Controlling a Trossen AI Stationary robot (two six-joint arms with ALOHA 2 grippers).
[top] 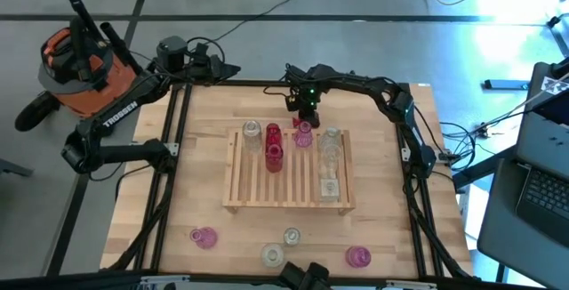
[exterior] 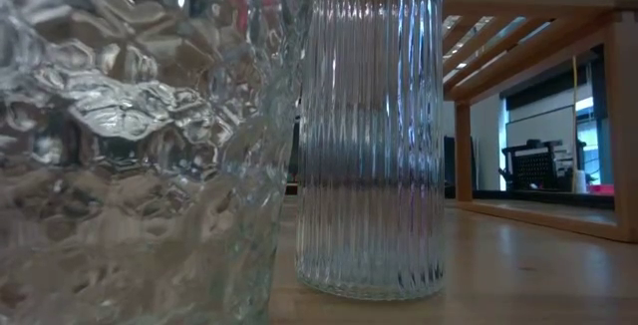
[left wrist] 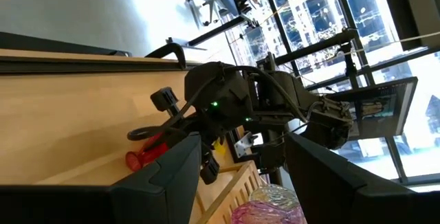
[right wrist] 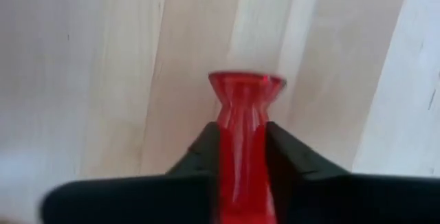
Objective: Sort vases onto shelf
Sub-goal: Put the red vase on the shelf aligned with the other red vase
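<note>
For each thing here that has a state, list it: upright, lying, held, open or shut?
right gripper: jaws shut on the red vase's neck
red vase: held, lying sideways behind the shelf
left gripper: jaws open, empty
shelf: flat on the table, vases upright on it
ribbed clear vase: upright on the table

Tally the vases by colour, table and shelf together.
Clear vases: 6
Pink vases: 3
Red vases: 3, one gripped by the right gripper
Total: 12
</note>
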